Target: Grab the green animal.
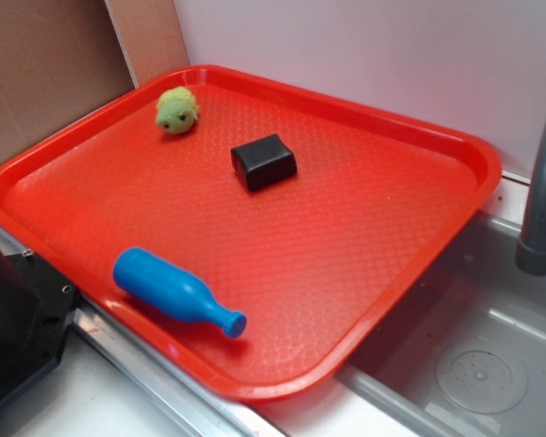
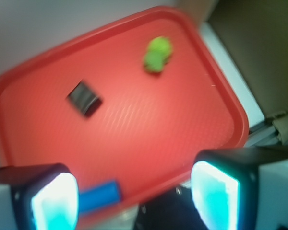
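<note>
Near the far corner of the red tray (image 1: pixel 382 300), we saw the green animal (image 1: pixel 176 110) lying alone, with the black block (image 1: pixel 264 161) beside it toward the middle and the blue pin (image 1: pixel 175 291) well apart at the near edge. In the wrist view our gripper (image 2: pixel 134 199) was wide open and held nothing, and the green animal (image 2: pixel 158 54) lay far ahead of the fingers (image 2: pixel 216 196), a little to the right of the gap between them. We judged that we must go forward over the tray and then down; the toy looked almost round, so no turning seemed needed.
</note>
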`<control>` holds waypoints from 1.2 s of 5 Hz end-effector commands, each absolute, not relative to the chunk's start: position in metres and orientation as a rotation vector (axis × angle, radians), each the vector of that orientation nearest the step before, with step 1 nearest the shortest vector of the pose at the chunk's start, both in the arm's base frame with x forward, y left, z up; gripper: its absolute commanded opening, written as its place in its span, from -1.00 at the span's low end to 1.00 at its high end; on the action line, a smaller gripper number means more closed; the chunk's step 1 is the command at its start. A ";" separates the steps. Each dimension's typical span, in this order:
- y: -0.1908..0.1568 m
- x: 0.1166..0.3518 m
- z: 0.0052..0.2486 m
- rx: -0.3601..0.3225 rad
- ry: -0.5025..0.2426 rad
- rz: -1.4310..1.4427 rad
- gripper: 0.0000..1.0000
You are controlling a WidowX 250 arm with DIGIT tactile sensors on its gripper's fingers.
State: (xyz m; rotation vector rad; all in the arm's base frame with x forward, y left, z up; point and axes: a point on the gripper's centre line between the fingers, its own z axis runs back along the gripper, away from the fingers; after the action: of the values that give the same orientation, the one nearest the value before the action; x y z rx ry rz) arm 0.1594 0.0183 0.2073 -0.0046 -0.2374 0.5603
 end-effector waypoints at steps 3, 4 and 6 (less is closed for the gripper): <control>0.097 0.232 0.130 0.164 -0.337 1.031 1.00; 0.109 0.247 0.109 0.215 -0.332 1.058 1.00; 0.129 0.274 0.062 0.281 -0.381 1.081 1.00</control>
State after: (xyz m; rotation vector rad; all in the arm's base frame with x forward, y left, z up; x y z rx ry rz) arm 0.2716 0.1154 0.0428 0.2917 -0.3226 1.0559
